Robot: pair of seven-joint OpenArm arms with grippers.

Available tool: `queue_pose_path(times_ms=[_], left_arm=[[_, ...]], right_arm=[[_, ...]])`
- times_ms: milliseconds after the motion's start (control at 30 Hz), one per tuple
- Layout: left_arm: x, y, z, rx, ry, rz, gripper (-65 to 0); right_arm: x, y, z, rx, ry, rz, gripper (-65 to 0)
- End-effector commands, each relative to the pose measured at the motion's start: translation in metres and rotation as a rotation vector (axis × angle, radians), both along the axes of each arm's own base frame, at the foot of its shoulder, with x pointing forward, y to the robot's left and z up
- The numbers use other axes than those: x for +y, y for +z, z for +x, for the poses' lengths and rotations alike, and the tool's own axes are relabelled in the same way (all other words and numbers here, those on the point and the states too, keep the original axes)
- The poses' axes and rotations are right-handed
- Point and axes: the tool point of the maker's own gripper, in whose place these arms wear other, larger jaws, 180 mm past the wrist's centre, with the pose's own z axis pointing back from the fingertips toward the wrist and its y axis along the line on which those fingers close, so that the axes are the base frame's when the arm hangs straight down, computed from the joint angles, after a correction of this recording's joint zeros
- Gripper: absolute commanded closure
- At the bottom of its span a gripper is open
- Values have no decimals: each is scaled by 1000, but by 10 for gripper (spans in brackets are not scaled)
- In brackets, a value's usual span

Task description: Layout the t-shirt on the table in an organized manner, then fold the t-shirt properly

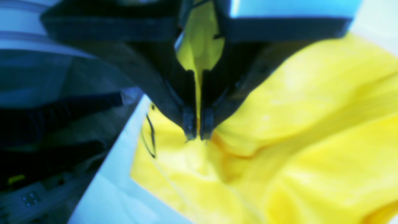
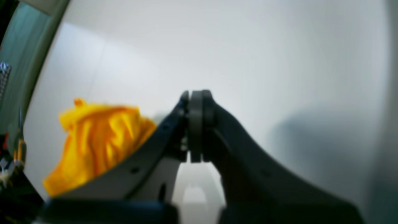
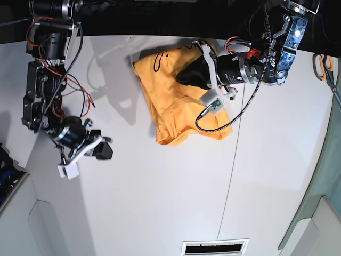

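Pinching soft rumpled t-shirt, left end effector; right end effector closed, empty

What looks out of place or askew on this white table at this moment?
The bright orange cotton t-shirt lies bunched and wrinkled near the white table's far edge, not spread flat. The left gripper pinches its fabric. Orange-handled scissors sit at the table's side.

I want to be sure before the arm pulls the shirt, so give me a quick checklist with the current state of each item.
1. Left hand closed on the t-shirt: ok, fabric runs between the fingers.
2. Right hand shut and empty, apart from the shirt: ok.
3. Shirt laid flat: not ok, bunched and wrinkled.
4. Shirt fully on the table: ok, though near the far edge.
5. Which part of the shirt is pinched: cannot tell.
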Motion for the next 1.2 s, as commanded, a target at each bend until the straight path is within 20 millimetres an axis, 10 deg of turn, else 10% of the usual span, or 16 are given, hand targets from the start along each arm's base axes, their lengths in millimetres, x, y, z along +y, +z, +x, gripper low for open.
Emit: queue_pose_path(times_ms=[0, 300, 667, 967, 1167], left_arm=[[2, 13, 10, -40, 14, -30, -33], [41, 25, 35, -81, 142, -29, -33], [52, -2, 31, -12, 203, -47, -32], [55, -67, 1, 175, 287, -40, -32], [56, -67, 7, 168, 291, -41, -32]], right_arm=[[4, 14, 3, -51, 3, 36, 0], [31, 15, -58, -44, 30, 160, 0], [146, 12, -73, -82, 286, 89, 0], [138, -88, -100, 110, 290, -15, 0], [139, -88, -116, 125, 280, 12, 0]])
